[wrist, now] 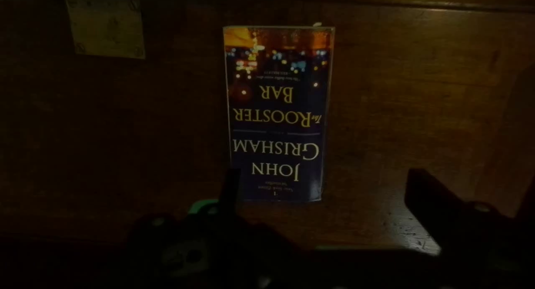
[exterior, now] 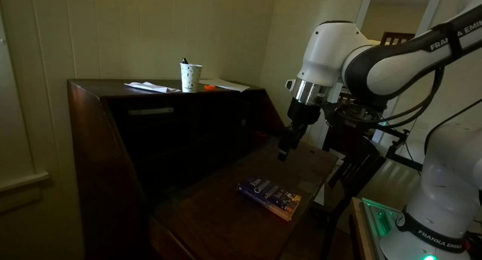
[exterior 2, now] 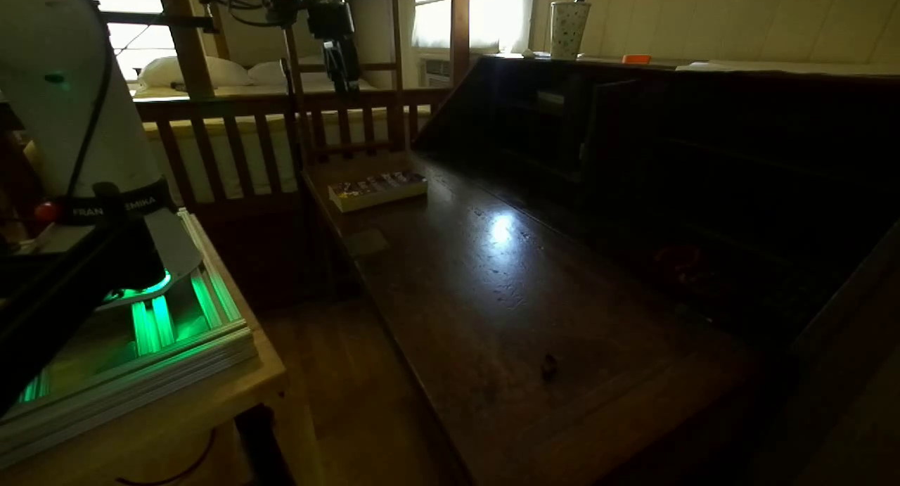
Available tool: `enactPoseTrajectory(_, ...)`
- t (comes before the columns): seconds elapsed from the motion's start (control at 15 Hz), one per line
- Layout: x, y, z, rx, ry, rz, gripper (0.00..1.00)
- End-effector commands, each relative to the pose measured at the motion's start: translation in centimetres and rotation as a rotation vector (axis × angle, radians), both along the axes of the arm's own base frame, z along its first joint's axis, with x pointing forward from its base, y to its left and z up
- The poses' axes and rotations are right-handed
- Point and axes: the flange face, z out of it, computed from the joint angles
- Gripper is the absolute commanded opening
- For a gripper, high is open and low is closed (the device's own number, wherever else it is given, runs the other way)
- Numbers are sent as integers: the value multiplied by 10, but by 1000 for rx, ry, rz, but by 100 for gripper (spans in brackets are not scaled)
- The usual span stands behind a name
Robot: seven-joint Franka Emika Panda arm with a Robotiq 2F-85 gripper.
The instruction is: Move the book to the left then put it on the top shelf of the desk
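The book (exterior: 269, 198), dark blue with coloured lights and an orange end, lies flat on the writing surface of the dark-brown desk (exterior: 90, 147), near its outer edge. It also shows in an exterior view (exterior 2: 380, 192) and the wrist view (wrist: 278, 113), where its lettering is upside down. My gripper (exterior: 283, 154) is above the writing surface, apart from the book; it also shows in an exterior view (exterior 2: 343, 78). In the wrist view the gripper (wrist: 324, 174) is open with nothing between its fingers; the left finger overlaps the book's lower left corner. The top shelf (exterior: 109, 85) is the desk's highest board.
On the top shelf stand a speckled cup (exterior: 191, 78) with a pen, an orange item (exterior: 209, 87), a folded white paper (exterior: 150, 87) and a flat paper (exterior: 226, 84). A dark chair (exterior: 357, 162) is beside the desk. A slatted bed rail (exterior 2: 267, 148) stands behind.
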Motion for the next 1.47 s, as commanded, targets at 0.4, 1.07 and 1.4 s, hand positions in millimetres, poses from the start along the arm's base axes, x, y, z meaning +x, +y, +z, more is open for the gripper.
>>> enactPoseTrajectory(0.4,24,-29,-99,69,-31,14,100)
enactPoseTrajectory(1.07,19,-33,-157,88,44,-22,100)
enactPoseTrajectory(1.4,21,-22,-170,139,32,-40,100)
